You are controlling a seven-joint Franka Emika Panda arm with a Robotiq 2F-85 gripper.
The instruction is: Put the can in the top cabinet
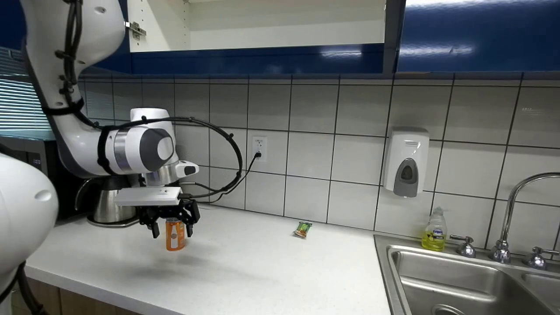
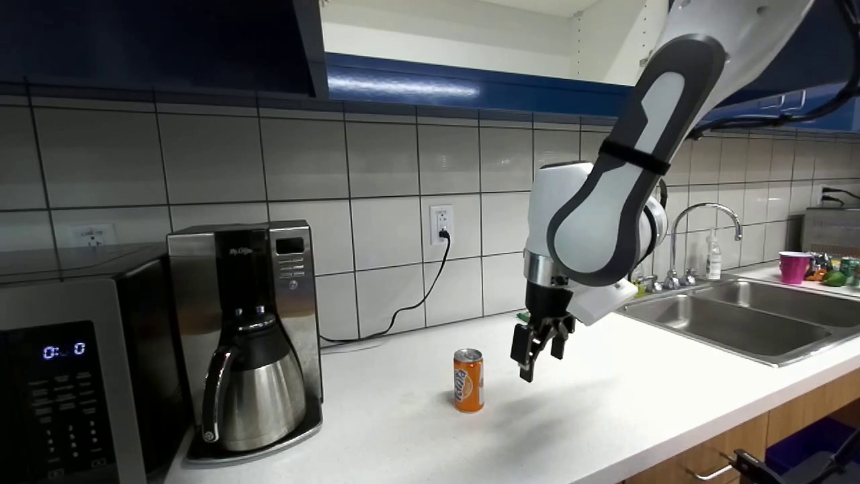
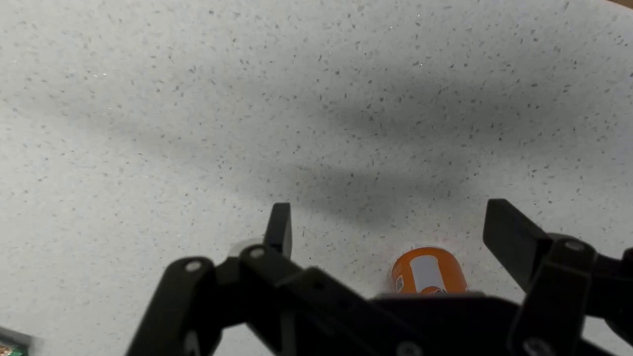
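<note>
The can (image 1: 175, 238) is a small orange can with a silver top, upright on the white counter. It also shows in an exterior view (image 2: 468, 382) and in the wrist view (image 3: 428, 269), where the gripper body hides its upper part. My gripper (image 1: 172, 231) points down, open and empty. In an exterior view the gripper (image 2: 543, 361) is apart from the can, to its right, with fingertips above the counter. In the wrist view the can lies below the gap between the fingertips (image 3: 389, 207). The top cabinet (image 1: 258, 60) is open, its cream interior visible, also in an exterior view (image 2: 430, 81).
A coffee machine (image 2: 292, 269) with a steel pot (image 2: 262, 403) and a microwave (image 2: 74, 376) stand beside the can. A small green packet (image 1: 302, 229) lies near the tiled wall. The sink (image 1: 446, 271), dish soap (image 1: 434, 232) and soap dispenser (image 1: 407, 162) are farther along.
</note>
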